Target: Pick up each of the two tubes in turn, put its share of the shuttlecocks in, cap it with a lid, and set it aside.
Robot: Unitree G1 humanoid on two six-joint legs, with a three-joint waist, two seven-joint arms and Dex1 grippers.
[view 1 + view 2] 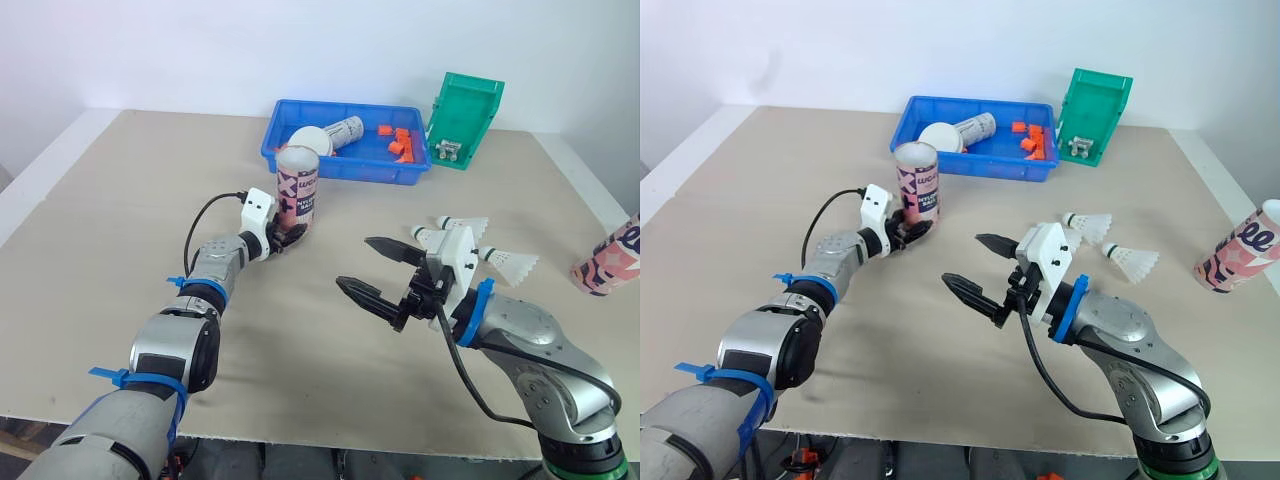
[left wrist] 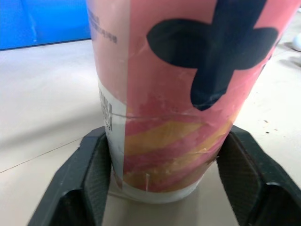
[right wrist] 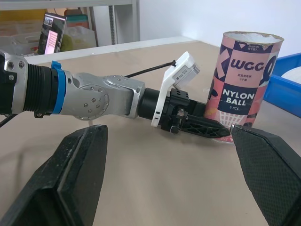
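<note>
Three tubes are in sight. One, an upright tube [image 1: 297, 190], pink with dark markings, stands on the worktop [image 1: 120, 220] just in front of the blue tray [image 1: 345, 172], by that tray's left front corner. The left claw [image 1: 289, 236] is closed around its base, with one black finger [image 2: 89, 179] pressed against each side, low down by the worktop.

A second tube [image 1: 345, 130] lies on its side inside the blue tray, touching a white lid [image 1: 308, 140]. Small orange pieces [image 1: 400, 146] sit toward the tray's right end. A green bin [image 1: 465, 120] stands tipped just beside that right end. The third tube [image 1: 1238, 250], also pink, stands upright well to the right of the tray and nearer the robot, at the worktop's edge.

Three shuttlecocks [image 1: 1087, 222] lie on the worktop in front of the tray's right end, apart from it. The nearest shuttlecock [image 1: 1130, 258] is just beside the others.

The right claw [image 1: 353, 262] hangs over the worktop in front of the tray, closer to the robot than the shuttlecocks. Its two fingers are spread wide with nothing between them, their tips aimed toward the tube in the left claw.
</note>
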